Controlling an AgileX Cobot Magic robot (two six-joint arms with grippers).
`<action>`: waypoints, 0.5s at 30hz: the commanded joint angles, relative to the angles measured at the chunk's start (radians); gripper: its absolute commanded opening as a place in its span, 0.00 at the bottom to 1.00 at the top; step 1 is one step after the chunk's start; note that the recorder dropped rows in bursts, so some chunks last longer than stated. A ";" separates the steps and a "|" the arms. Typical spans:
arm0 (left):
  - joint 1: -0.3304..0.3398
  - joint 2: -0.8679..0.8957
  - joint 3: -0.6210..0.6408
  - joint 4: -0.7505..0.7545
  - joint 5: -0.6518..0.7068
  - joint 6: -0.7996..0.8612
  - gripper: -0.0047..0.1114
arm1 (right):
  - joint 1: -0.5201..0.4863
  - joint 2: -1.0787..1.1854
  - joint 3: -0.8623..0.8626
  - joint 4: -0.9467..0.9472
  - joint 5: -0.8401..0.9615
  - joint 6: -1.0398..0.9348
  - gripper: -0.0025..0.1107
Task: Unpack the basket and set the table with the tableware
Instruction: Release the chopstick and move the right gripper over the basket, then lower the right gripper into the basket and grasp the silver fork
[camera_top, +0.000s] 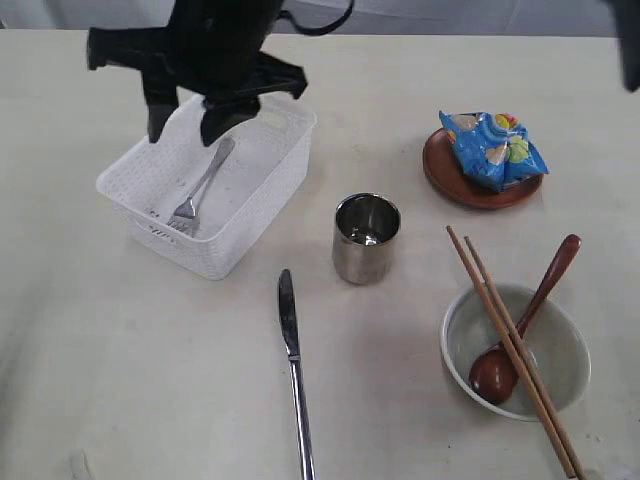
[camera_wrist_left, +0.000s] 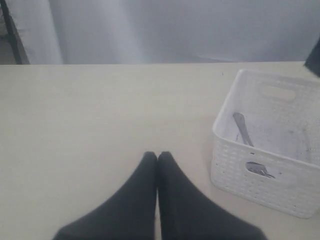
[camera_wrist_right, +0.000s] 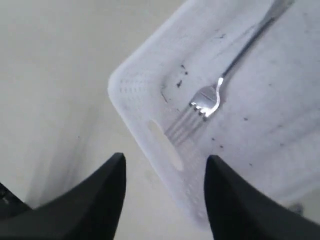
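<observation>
The white basket (camera_top: 232, 248) (camera_wrist_left: 265, 181) (camera_wrist_right: 121, 86) stands at the table's (camera_top: 110, 360) back left, and a steel fork (camera_top: 200, 188) (camera_wrist_left: 243, 130) (camera_wrist_right: 207, 99) lies in it. My right gripper (camera_top: 185, 127) (camera_wrist_right: 166, 159) hangs open over the basket's far-left wall; one finger is outside it and one over the inside, near a handle slot. My left gripper (camera_wrist_left: 158, 155) is shut on nothing above bare table beside the basket. On the table stand a steel cup (camera_top: 365, 238) and a whitish bowl (camera_top: 562, 345) holding a wooden spoon (camera_top: 548, 280) and chopsticks (camera_top: 481, 282). A knife (camera_top: 293, 350) lies in front.
A blue snack packet (camera_top: 495, 148) lies on the brown plate (camera_top: 447, 178) at the back right. The cup stands close to the basket's right corner. The black right arm hides the basket's far rim in the exterior view.
</observation>
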 joint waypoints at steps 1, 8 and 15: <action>-0.007 -0.003 0.002 0.004 -0.005 0.001 0.04 | 0.051 0.109 -0.072 -0.055 -0.072 0.122 0.42; -0.007 -0.003 0.002 0.004 -0.005 0.001 0.04 | 0.051 0.236 -0.157 -0.118 -0.052 0.247 0.42; -0.007 -0.003 0.002 0.004 -0.005 0.001 0.04 | 0.043 0.249 -0.174 -0.322 0.039 0.351 0.42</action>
